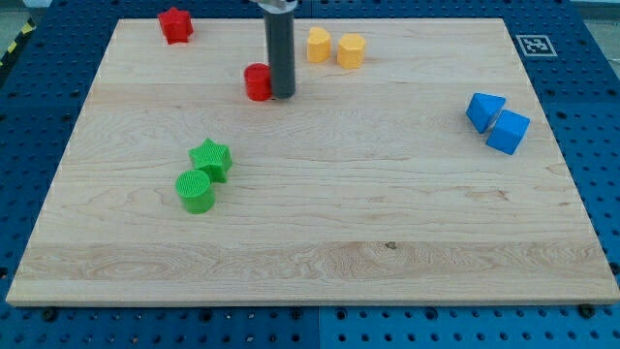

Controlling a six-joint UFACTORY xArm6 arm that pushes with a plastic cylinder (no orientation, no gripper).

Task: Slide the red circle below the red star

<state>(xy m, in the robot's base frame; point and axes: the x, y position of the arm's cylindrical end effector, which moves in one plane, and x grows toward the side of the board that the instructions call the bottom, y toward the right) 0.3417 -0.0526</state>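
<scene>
no pincer on rod; my tip touching red circle right side; red star top left.

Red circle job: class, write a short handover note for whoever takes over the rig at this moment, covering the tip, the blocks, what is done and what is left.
My tip sits on the board against the right side of the red circle, touching or nearly so.
The red star is in the board's top left corner; the circle lies to its lower right, not yet under it.
Left: push the circle toward the view's left until it sits below the star.
Off that path: green star, green circle, two yellow blocks, two blue blocks.
</scene>
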